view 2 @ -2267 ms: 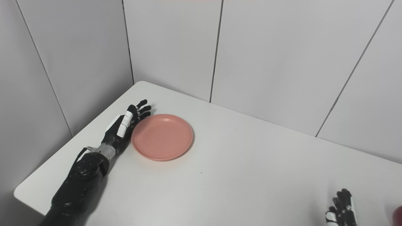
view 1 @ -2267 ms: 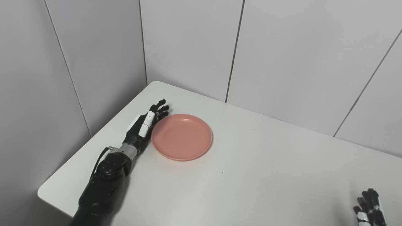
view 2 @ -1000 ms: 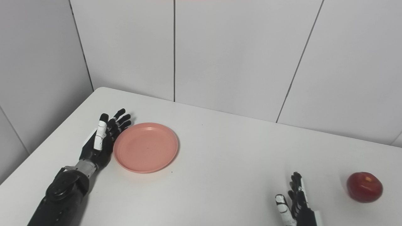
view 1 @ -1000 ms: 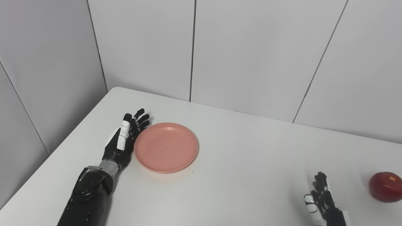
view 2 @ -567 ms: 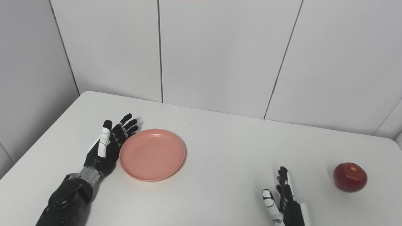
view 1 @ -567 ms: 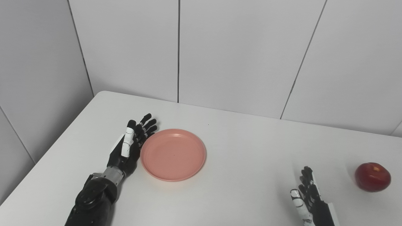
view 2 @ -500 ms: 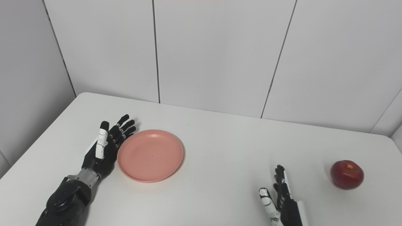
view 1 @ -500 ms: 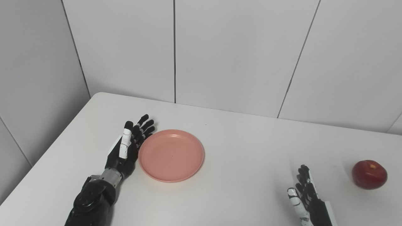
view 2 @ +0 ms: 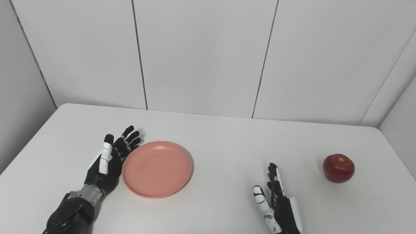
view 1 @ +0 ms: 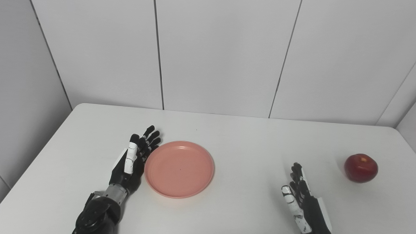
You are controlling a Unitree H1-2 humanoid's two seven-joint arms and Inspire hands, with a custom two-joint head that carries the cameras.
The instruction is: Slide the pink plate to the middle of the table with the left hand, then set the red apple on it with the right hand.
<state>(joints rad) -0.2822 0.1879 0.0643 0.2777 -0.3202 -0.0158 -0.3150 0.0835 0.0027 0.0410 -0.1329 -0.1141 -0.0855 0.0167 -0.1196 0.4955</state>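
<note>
Left eye view and right eye view both look down on a white table (view 1: 247, 139) set against pale grey wall panels (view 1: 221, 55) split by thin dark seams.

Nearest, at the bottom edge, the right hand (view 1: 304, 203) comes in on its black arm. It stands edge-on over the tabletop, fingers stretched out and slightly apart, thumb with a white segment toward the plate side. It holds nothing and touches no object.

At about the same depth on the other side, the left arm's dark wrist joint (view 1: 97, 213) enters, and the left hand (view 1: 131, 164) reaches away from the camera. Its fingers are extended and spread a little, with nothing in its grasp. Its palm side sits against the left rim of the pink plate (view 1: 179, 169); whether it actually presses the rim or lies just beside it cannot be told.

That plate is round, shallow and salmon-pink, with a low raised rim and a flat, bare inside carrying a tiny dark speck near its centre. It lies flat, left of the table's middle.

Well apart from it, on the right side of the table, sits the red apple (view 1: 361, 168). It is dark red and glossy, with a small yellowish patch around the stem dimple on top, and rests upright, beyond and to the right of the right hand, clear of it.
</note>
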